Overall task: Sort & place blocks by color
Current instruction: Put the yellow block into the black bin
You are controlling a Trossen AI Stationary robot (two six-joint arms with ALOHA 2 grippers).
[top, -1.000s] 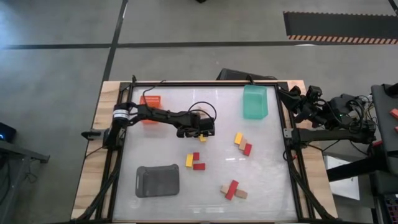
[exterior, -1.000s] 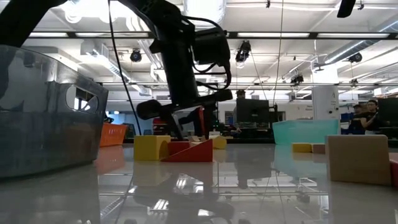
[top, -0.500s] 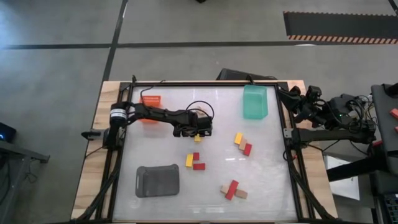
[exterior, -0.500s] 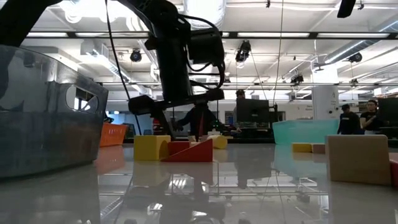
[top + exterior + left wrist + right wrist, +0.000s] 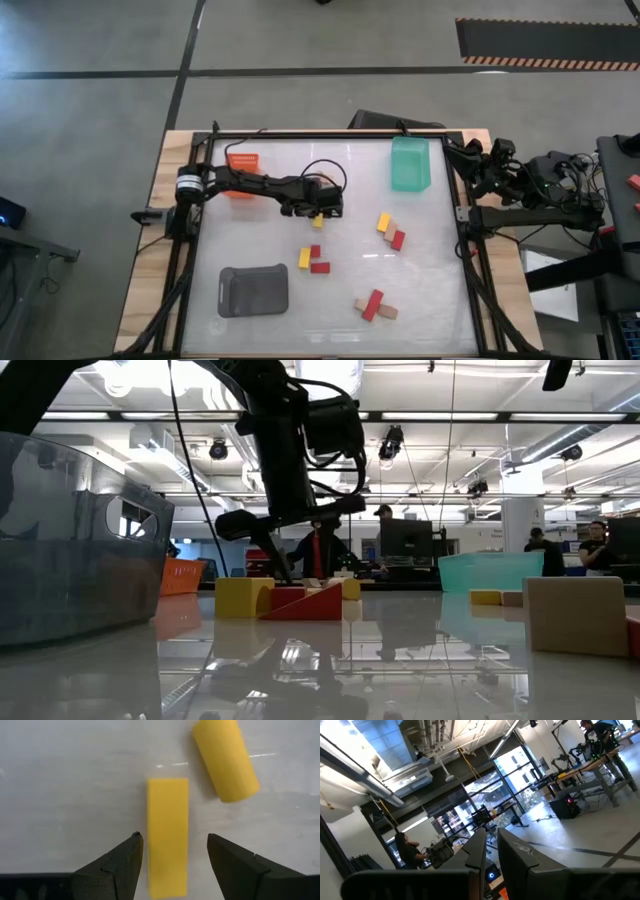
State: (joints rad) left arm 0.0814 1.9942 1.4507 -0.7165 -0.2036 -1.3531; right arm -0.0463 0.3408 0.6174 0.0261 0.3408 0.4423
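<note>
My left gripper (image 5: 173, 838) hangs open over the middle of the table, pointing steeply down. Its fingers stand on either side of a flat yellow block (image 5: 167, 840) (image 5: 317, 221) without touching it. A rounded yellow block (image 5: 226, 759) lies on the table just beyond that one. Other blocks lie in three groups: yellow and red (image 5: 313, 260), yellow, tan and red (image 5: 391, 231), tan and red (image 5: 374, 304). My right gripper (image 5: 491, 847) is shut and parked high at the table's right edge (image 5: 490, 165), pointing out into the room.
An orange tray (image 5: 243, 162) stands at the far left, a green tray (image 5: 410, 163) at the far right and a grey tray (image 5: 253, 290) near the front left. People move about in the room behind the table.
My left gripper has turned a little about the line it points along, staying open above the flat yellow block. The blocks have kept their places.
</note>
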